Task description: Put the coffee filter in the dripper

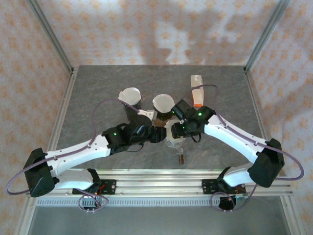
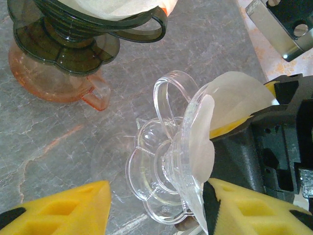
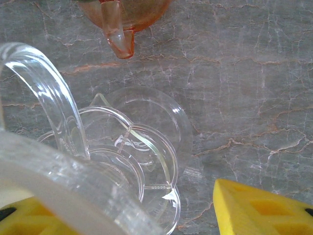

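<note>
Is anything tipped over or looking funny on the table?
No. The clear dripper stands upright on its foot, and the white filter pokes out of its mouth. The dark dripper behind it stands upright on a pink cup.

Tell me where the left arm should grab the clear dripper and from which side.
Probably the loop handle, reached from the handle side. The clear dripper is upright, its mouth facing up and covered by the paper filter. The handle sticks out clear of the paper, a thin bar they can close around.
</note>
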Motion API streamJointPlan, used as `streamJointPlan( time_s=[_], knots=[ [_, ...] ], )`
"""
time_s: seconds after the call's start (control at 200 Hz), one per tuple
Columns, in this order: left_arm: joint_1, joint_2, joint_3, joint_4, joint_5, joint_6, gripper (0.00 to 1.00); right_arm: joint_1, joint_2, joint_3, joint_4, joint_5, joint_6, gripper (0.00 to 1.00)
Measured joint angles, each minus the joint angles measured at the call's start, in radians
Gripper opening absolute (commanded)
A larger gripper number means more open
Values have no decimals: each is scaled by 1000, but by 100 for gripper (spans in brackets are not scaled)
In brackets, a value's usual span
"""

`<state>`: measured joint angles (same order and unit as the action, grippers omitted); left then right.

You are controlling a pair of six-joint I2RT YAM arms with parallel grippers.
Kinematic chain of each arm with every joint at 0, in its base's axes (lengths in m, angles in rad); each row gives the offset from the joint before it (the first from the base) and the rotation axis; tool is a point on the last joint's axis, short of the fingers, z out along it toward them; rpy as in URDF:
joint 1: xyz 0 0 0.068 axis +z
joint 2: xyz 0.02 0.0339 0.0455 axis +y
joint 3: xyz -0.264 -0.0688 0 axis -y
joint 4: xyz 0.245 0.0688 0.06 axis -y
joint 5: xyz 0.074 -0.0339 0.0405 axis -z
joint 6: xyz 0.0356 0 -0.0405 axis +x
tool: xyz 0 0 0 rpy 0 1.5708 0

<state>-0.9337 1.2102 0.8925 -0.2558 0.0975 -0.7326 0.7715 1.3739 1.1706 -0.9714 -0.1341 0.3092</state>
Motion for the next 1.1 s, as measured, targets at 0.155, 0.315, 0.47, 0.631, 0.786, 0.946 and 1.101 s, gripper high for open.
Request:
streamJointPlan(
  time_s=[0.155, 0.315, 0.47, 0.631, 0.786, 0.946, 1.101],
  knots=[
    [0, -10, -21, 23, 0, -3, 63, 0, 0, -6, 2, 0, 0, 61],
    [5, -57, -68, 62, 3, -27, 75, 0, 2, -6, 3, 3, 0, 61],
    [8, -69, -71, 116, 10, -30, 77, 0, 2, -6, 3, 3, 0, 61],
    [12, -55, -71, 142, 23, -30, 75, 0, 2, -7, 3, 3, 0, 61],
    [12, -23, -71, 135, 23, -30, 68, 0, 2, -10, 5, 3, 0, 61],
    [12, -18, -69, 130, 23, -33, 61, 0, 2, -23, 12, 3, 0, 61],
    [12, -12, -69, 122, 23, -34, 59, 0, 2, -24, 16, 3, 0, 61]
  ],
)
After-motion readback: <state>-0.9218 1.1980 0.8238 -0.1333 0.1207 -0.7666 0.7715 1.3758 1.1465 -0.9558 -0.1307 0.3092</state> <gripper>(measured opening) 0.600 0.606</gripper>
